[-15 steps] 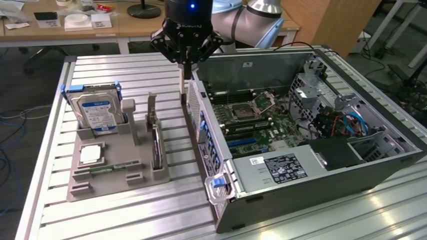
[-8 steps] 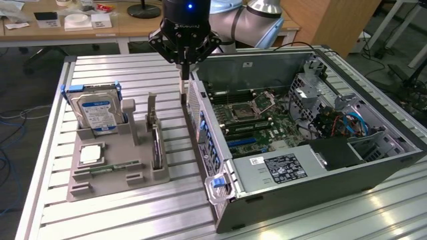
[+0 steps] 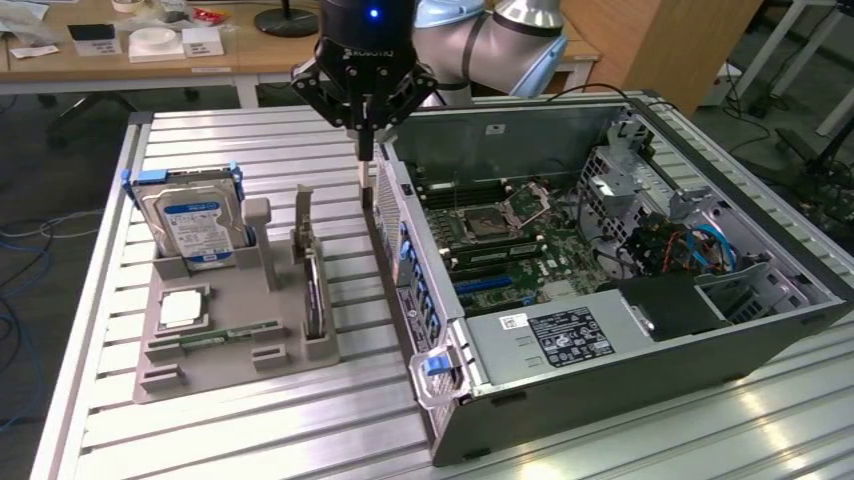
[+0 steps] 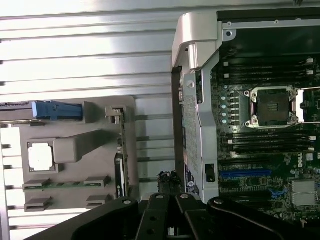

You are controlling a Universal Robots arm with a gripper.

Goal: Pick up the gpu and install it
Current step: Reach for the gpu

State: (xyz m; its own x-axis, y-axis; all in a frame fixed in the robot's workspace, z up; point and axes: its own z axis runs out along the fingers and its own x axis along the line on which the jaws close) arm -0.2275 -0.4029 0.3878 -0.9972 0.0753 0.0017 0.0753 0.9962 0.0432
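Note:
The gpu (image 3: 314, 295) stands on edge in a slot of the grey holder tray (image 3: 220, 375), a thin dark card beside a grey post. It appears again in the wrist view as a dark strip, the gpu (image 4: 118, 172). My gripper (image 3: 364, 195) hangs between the tray and the open computer case (image 3: 441, 330), close to the case's rear wall. Its fingers are shut with nothing between them. In the wrist view the gripper (image 4: 169, 179) sits over the gap between tray and case, to the side of the gpu and not touching it.
The tray also holds a silver blue-labelled hard drive (image 3: 198, 225), a square chip (image 3: 180, 310) and a green memory stick (image 3: 214, 338). Inside the case lie the motherboard with its CPU socket (image 4: 274, 106) and blue expansion slots (image 4: 245, 173). Ribbed aluminium table (image 3: 267, 440) surrounds both.

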